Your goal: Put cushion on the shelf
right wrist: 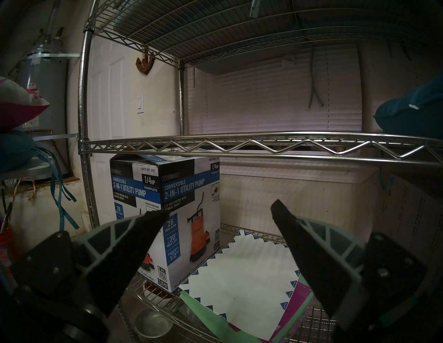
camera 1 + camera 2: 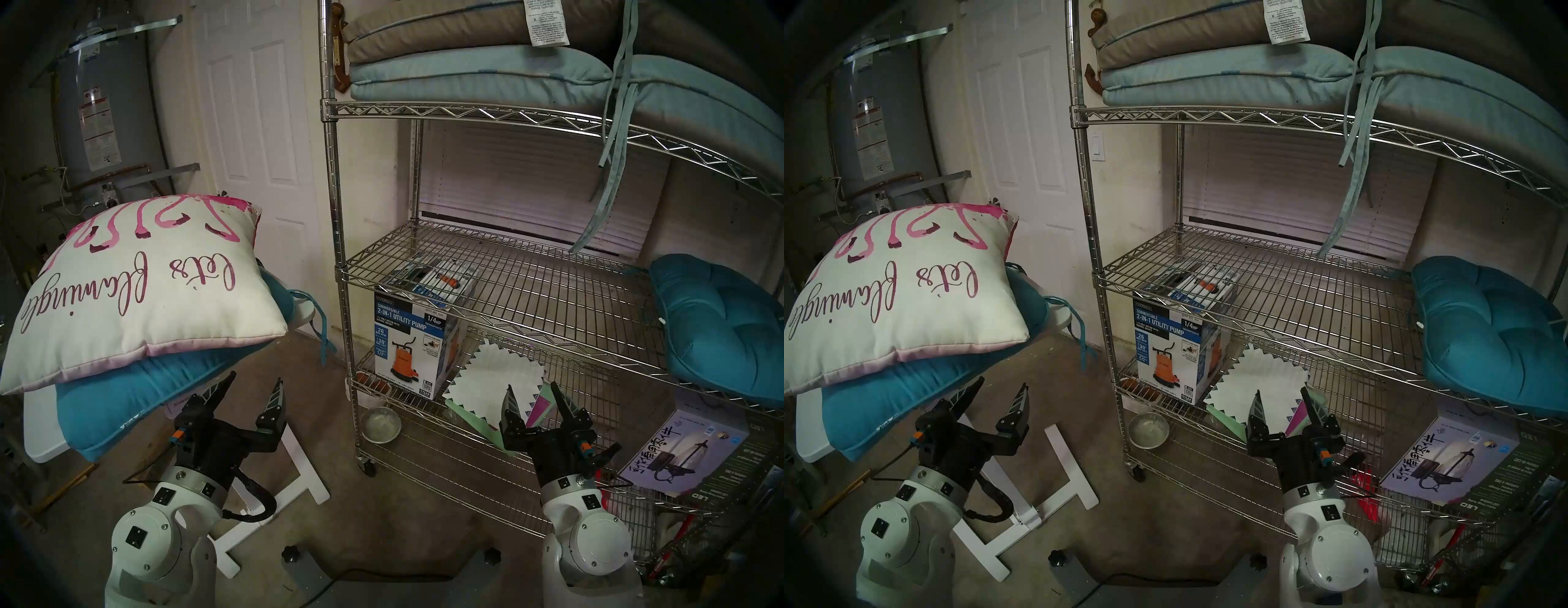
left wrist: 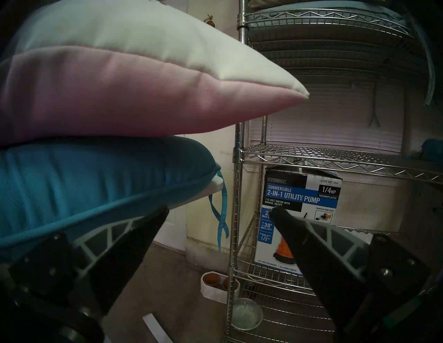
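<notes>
The white cushion (image 2: pixel 140 288) with magenta lettering and flamingo print lies on a teal seat cushion (image 2: pixel 140 390) on a small white table at the left. Its pink underside shows in the left wrist view (image 3: pixel 119 100). The chrome wire shelf (image 2: pixel 530 293) stands at the centre and right; its middle tier is mostly bare on the left. My left gripper (image 2: pixel 254 384) is open and empty, below and in front of the cushion's near corner. My right gripper (image 2: pixel 532 392) is open and empty, in front of the shelf's lower tier.
A teal tufted cushion (image 2: pixel 721 322) sits on the middle tier's right end. Pale-blue and tan pads (image 2: pixel 509 63) fill the upper tier, ties hanging down. A utility pump box (image 2: pixel 413 339), paper sheets and a lamp box (image 2: pixel 687 454) occupy lower tiers. A metal bowl (image 2: pixel 379 424) lies on the bottom tier.
</notes>
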